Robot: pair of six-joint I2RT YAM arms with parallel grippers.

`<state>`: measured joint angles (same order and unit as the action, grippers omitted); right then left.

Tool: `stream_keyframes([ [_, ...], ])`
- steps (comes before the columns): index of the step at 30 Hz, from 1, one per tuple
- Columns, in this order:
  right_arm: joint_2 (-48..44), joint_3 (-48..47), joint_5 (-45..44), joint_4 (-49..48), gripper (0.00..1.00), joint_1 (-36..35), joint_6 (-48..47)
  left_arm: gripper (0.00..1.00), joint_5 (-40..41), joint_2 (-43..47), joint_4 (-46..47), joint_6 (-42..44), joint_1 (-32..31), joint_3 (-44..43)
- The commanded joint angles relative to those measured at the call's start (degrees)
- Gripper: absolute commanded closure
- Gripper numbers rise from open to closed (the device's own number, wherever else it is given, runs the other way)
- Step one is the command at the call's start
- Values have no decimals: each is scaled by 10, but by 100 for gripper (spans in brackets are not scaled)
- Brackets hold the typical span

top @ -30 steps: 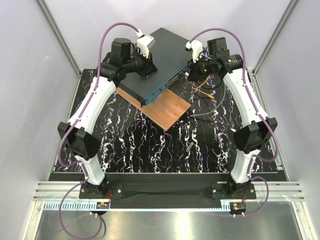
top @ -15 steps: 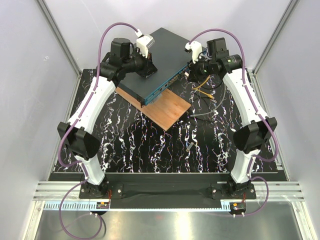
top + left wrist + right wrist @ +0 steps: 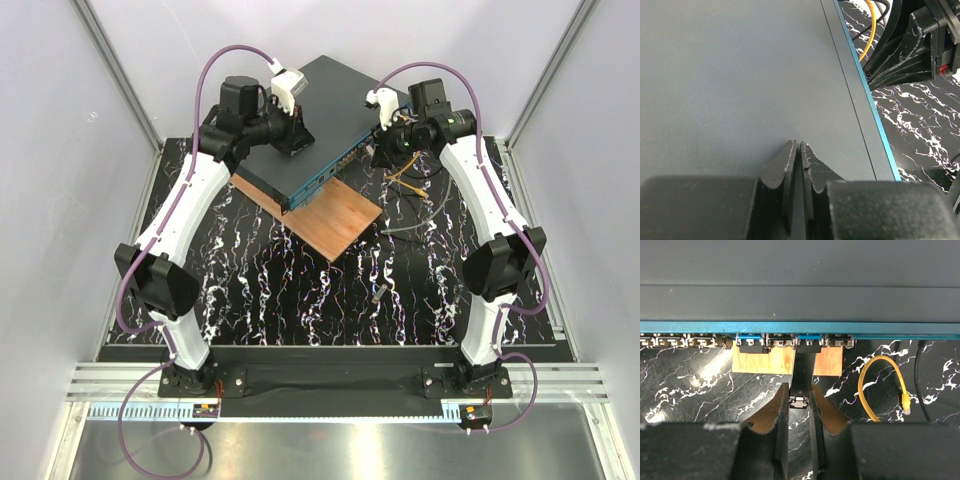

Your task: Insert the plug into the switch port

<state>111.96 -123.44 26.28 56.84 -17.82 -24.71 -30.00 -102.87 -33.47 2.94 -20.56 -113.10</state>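
The switch (image 3: 325, 105) is a flat dark grey-teal box lying on a wooden board, its teal front face (image 3: 690, 327) carrying a row of sockets. My right gripper (image 3: 799, 388) is shut on the plug (image 3: 800, 402), a small piece with a pale end and a dark body. The front of that body reaches a socket in the row. In the top view the right gripper (image 3: 379, 152) is at the switch's front face. My left gripper (image 3: 799, 145) is shut and empty, its tips resting on the switch's top (image 3: 740, 75), near the back corner (image 3: 297, 140).
The brown wooden board (image 3: 338, 222) juts out under the switch and shows below the sockets (image 3: 762, 361). Yellow cables (image 3: 404, 176) and dark cables lie right of the switch; one yellow loop (image 3: 879, 384) is beside my right fingers. A small loose piece (image 3: 378, 294) lies on the marbled mat.
My right gripper has moved down a little at the switch's front face, with the plug in it. The left arm and the switch have stayed put.
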Motion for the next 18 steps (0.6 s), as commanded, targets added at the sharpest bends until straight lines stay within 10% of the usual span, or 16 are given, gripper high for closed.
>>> stream_keyframes([
  [1, -14, -36, 90, -64, 100, -23, -6, 88, 1, 6, -2, 0, 9, 13],
  [18, 19, -116, 63, -68, 100, -19, 1, 88, -4, 14, 4, -12, 14, 31],
])
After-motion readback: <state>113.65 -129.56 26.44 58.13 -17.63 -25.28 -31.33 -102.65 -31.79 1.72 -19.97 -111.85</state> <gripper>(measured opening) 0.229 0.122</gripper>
